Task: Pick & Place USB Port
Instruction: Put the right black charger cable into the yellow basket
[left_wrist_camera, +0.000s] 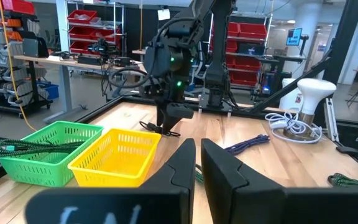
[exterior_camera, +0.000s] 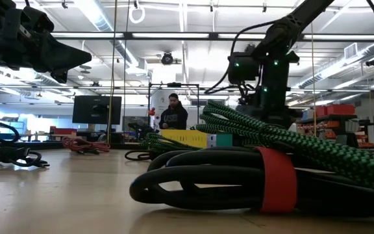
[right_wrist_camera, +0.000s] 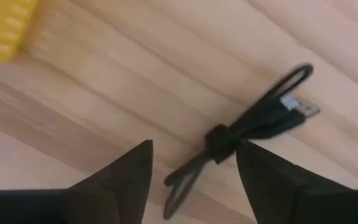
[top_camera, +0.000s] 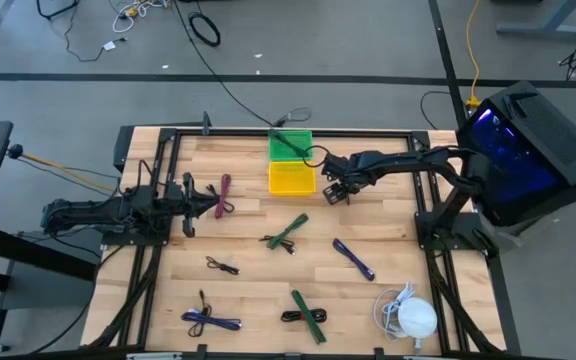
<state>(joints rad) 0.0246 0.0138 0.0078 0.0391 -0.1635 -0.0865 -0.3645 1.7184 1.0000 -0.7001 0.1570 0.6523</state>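
Right gripper (right_wrist_camera: 191, 165) hangs low over a small black USB cable (right_wrist_camera: 241, 134) on the wooden table (top_camera: 258, 240), fingers spread apart and nothing held.

From left to right in the overhead view: left gripper (top_camera: 190, 195) waits near the table's left edge, fingers together and empty, with a maroon cable (top_camera: 224, 196) just beside it. Toward the middle stand a green basket (top_camera: 290, 145), holding a dark green cable, and a yellow basket (top_camera: 292, 178) touching it. Just right of the yellow basket, the right gripper points down at the black USB cable, which lies bundled on the bare wood between the open fingers, its silver plug showing. Farther right, near the front corner, sits a white lamp (top_camera: 415, 318).
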